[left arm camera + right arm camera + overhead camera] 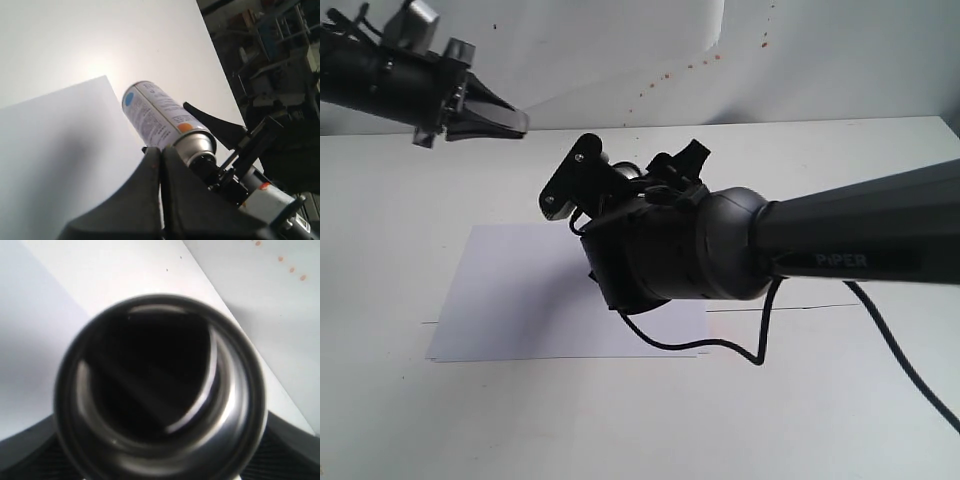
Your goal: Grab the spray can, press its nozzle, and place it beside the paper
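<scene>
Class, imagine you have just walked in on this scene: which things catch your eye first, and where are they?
The bulky black right arm dominates the exterior view, reaching across the middle over the white paper. In the left wrist view the dotted spray can stands out, held tilted between the right gripper's fingers. The right wrist view is almost filled by the can's silver top, seen end-on.

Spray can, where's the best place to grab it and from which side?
Probably the straight printed wall of the spray can, squeezed across its width from opposite sides. The silver dome tapers and would slip, and the nozzle must stay uncovered.
</scene>
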Robot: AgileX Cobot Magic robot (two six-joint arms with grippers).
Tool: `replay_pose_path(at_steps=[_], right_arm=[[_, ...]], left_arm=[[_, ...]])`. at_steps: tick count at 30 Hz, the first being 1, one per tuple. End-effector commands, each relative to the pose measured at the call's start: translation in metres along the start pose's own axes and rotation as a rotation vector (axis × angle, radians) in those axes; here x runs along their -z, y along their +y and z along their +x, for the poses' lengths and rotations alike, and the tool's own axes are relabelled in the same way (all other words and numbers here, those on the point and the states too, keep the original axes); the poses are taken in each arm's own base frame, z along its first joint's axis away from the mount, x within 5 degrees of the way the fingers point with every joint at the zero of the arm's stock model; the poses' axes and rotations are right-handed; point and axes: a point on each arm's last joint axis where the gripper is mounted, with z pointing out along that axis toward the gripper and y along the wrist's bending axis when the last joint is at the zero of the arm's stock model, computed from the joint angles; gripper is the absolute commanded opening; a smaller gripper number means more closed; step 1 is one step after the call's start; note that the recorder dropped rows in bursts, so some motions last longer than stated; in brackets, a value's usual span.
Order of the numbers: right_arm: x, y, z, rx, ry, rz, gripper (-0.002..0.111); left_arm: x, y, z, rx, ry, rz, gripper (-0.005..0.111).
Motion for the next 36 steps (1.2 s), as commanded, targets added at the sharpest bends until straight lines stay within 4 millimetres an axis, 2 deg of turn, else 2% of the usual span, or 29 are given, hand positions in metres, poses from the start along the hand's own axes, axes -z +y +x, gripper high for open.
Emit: replay_pose_path(at_steps=[1, 5, 9, 14, 21, 24, 30, 36], right_arm=[[0.013, -0.019, -0.011, -0.01, -0.042, 0.052, 0.0], [0.021, -0.031, -0.014, -0.034, -0.053, 0.073, 0.0], [0.031, -0.039, -0.021, -0.067, -0.106, 0.041, 0.0], [0.035, -0.04, -0.023, -0.12, -0.128, 0.016, 0.0], [0.032, -0.018, -0.008, -0.13, -0.147, -0.127, 0.0], [0.032, -0.016, -0.007, -0.14, -0.146, -0.14, 0.0], [0.049, -0.027, -0.018, -0.197, -0.23, -0.211, 0.0], [0.063, -0.041, -0.023, -0.232, -0.275, -0.213, 0.0]], left_arm=[[0.035, -0.012, -0.008, -0.045, -0.097, -0.014, 0.0], [0.056, -0.028, -0.004, -0.117, -0.135, -0.036, 0.0], [0.069, -0.037, 0.002, -0.145, -0.223, -0.178, 0.0], [0.084, -0.043, 0.025, -0.144, -0.385, -0.362, 0.0], [0.108, -0.062, 0.081, -0.144, -0.588, -0.584, 0.0], [0.12, -0.073, 0.105, -0.156, -0.682, -0.661, 0.0], [0.141, -0.094, 0.165, -0.198, -0.882, -0.786, 0.0], [0.14, -0.1, 0.221, -0.255, -0.951, -0.823, 0.0]])
